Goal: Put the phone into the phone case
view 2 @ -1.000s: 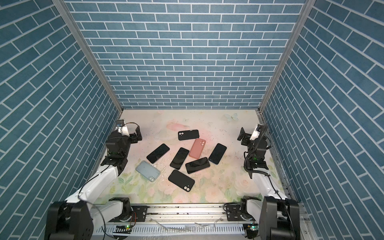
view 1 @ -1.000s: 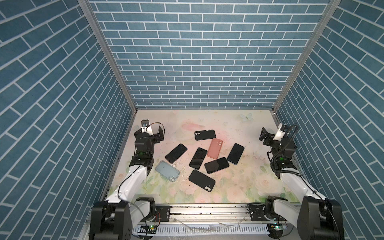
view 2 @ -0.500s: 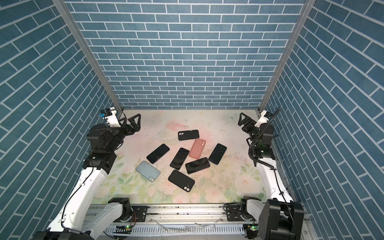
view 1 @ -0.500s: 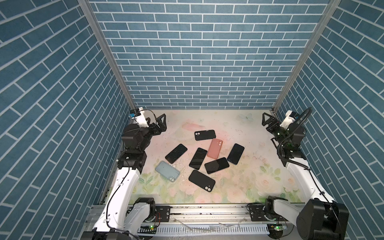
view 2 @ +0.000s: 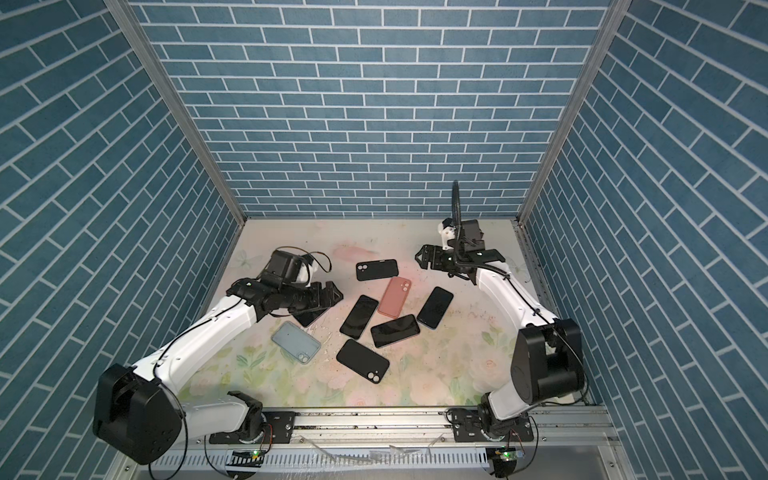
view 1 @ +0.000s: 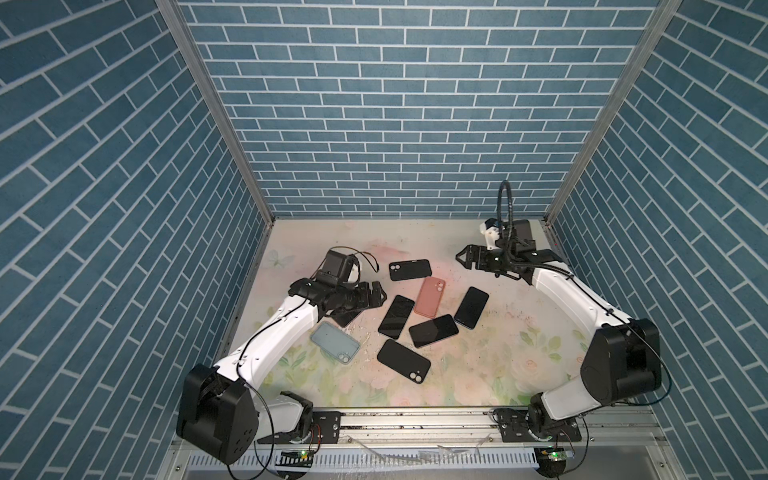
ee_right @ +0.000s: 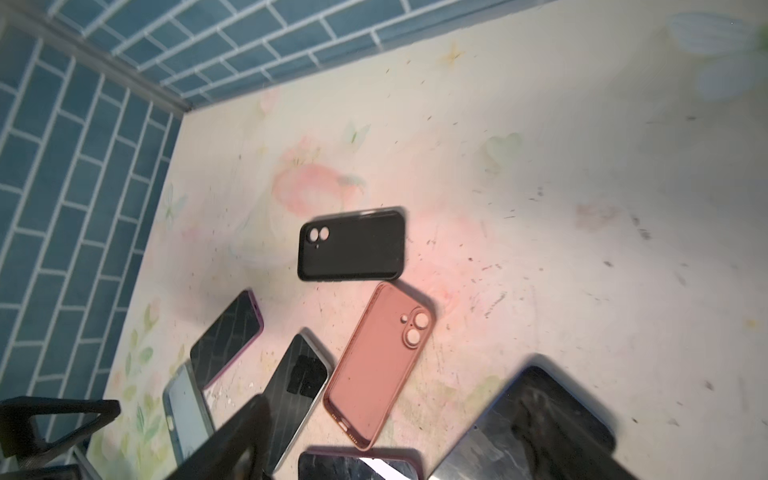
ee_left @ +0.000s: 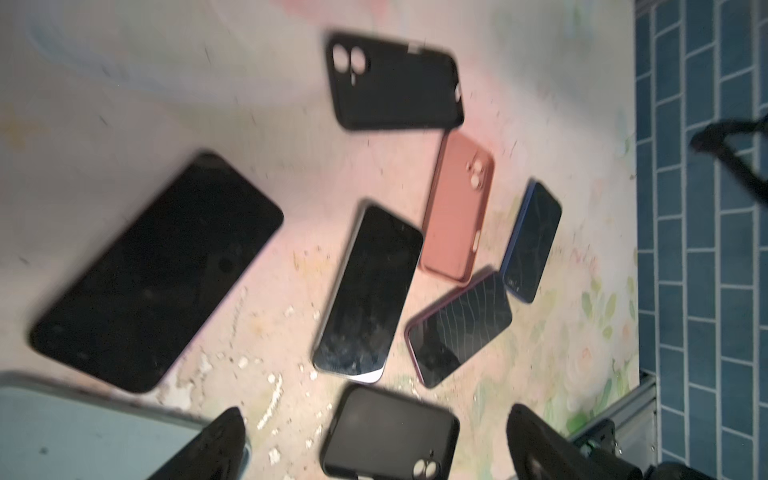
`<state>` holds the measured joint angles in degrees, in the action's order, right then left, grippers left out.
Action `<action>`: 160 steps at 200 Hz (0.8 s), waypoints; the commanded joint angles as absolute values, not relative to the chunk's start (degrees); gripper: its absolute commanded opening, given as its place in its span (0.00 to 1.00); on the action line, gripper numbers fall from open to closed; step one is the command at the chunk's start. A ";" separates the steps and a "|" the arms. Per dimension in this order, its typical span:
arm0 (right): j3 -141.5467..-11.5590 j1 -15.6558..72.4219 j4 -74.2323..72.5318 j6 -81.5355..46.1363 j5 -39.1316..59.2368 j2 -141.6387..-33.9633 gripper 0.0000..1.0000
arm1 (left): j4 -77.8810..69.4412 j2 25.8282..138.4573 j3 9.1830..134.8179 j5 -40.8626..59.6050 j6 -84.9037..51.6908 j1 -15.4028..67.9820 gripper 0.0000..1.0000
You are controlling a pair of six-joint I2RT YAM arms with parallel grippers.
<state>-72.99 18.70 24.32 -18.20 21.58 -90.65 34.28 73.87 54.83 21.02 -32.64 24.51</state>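
Several dark phones and cases lie mid-table. In both top views I see a black case (view 1: 409,270) at the back, a pink case (view 1: 430,296) (view 2: 395,302), a light blue case (view 1: 336,343) and a second black case (view 1: 404,367). Bare phones (view 1: 397,316) (view 1: 433,330) (view 1: 471,307) lie between them. My left gripper (view 1: 376,293) (view 2: 334,293) hangs open above a partly hidden phone (view 2: 309,316). In the left wrist view its fingers (ee_left: 220,440) frame the front black case (ee_left: 390,432) without touching. My right gripper (view 1: 463,259) is open and empty, back right of the pile.
Blue brick walls (view 1: 374,124) close in the table on three sides. A metal rail (view 1: 415,419) runs along the front edge. White crumbs (ee_left: 270,399) dot the floral mat near the light blue case. In the right wrist view both fingers show.
Both arms have unfolded from the sides and reached in over the table. The left gripper now hangs over the leftmost phone; the right one points at the pile from back right.
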 commanded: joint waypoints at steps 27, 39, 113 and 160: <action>-86.79 27.51 41.72 -1.85 25.71 -103.79 0.90 | 23.86 71.92 41.78 31.03 -47.71 26.31 0.98; -89.99 29.04 44.30 0.23 26.62 -107.22 0.88 | 18.07 71.39 37.78 32.78 -51.06 26.84 0.97; -103.14 34.90 48.65 3.28 34.46 -122.64 0.83 | 0.57 70.17 28.56 29.83 -59.00 27.83 0.95; -107.20 36.47 50.97 4.31 35.07 -128.61 0.83 | -3.84 75.46 28.48 28.65 -59.76 27.80 0.93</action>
